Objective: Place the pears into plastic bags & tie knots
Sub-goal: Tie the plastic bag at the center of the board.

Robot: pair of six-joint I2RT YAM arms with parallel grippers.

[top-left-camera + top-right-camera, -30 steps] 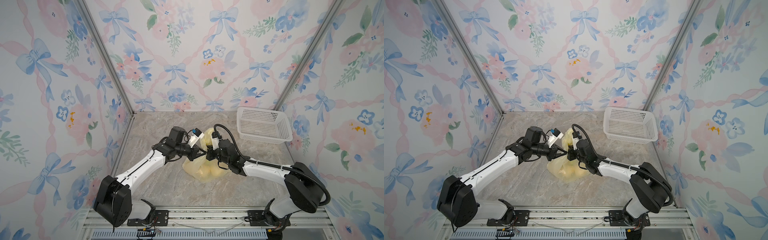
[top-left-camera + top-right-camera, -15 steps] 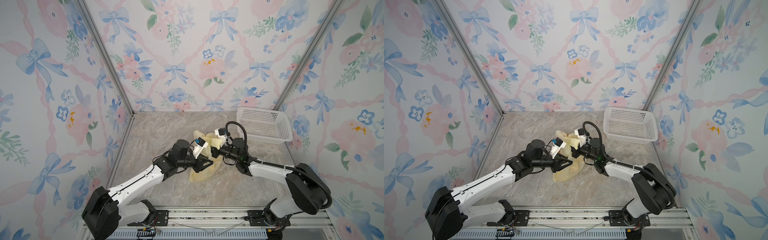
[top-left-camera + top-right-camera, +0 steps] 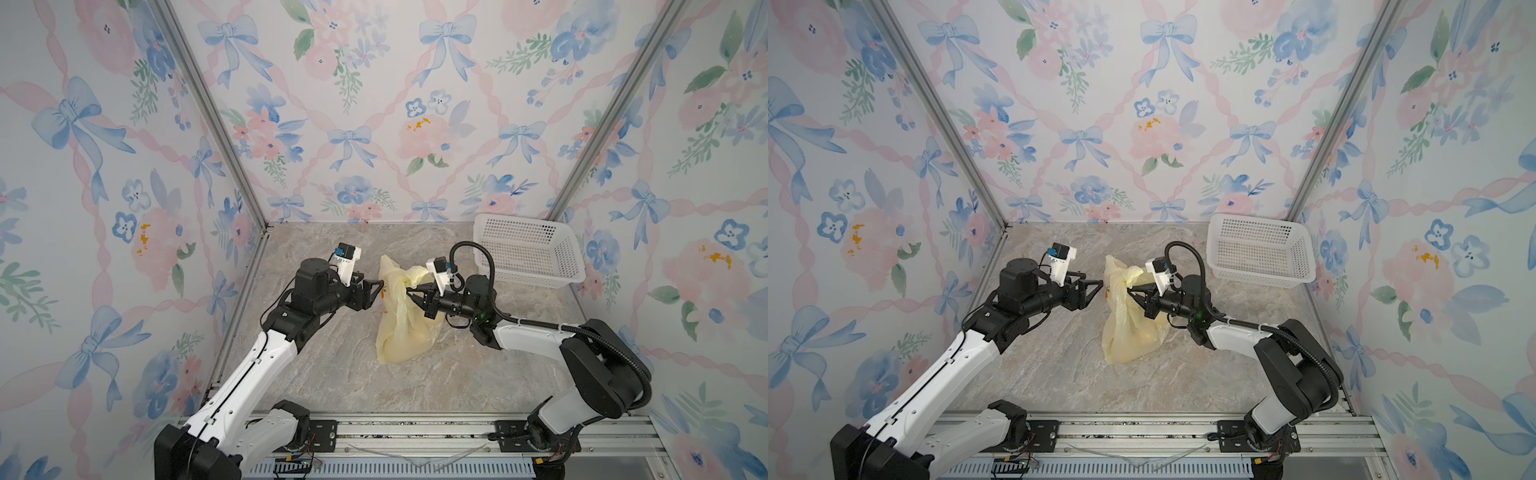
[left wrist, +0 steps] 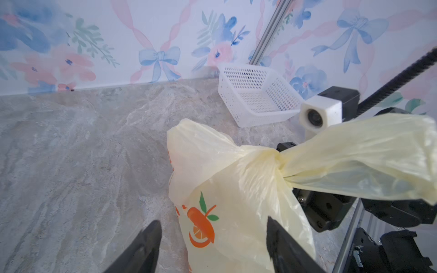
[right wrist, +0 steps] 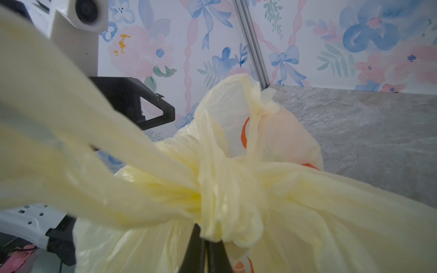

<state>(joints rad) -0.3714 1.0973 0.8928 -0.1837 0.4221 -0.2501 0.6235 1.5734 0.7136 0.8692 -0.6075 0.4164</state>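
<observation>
The pale-yellow plastic bag (image 3: 401,332) stands bulging in the middle of the marble floor, its orange fruit print (image 4: 201,224) facing my left wrist camera. A rounded lump shows dimly through the film low down (image 3: 419,334); the pears are otherwise hidden inside. The handle strips are tied into a knot (image 3: 405,282) (image 4: 277,160) (image 5: 227,201) with loose ends sticking out. My right gripper (image 3: 409,293) (image 5: 205,236) is shut on the plastic just under the knot. Just left of the bag, my left gripper (image 3: 374,291) (image 4: 212,223) is open and holds nothing.
A white perforated basket (image 3: 567,255) (image 3: 1302,253) (image 4: 255,94) sits at the back right corner against the wall. Floral walls close in the left, back and right. A metal rail with both arm bases (image 3: 415,428) runs along the front.
My left gripper has opened, let go of the bag's handle end and drawn back to the left. The right gripper, still shut, has risen a little and the knot has drawn tight.
</observation>
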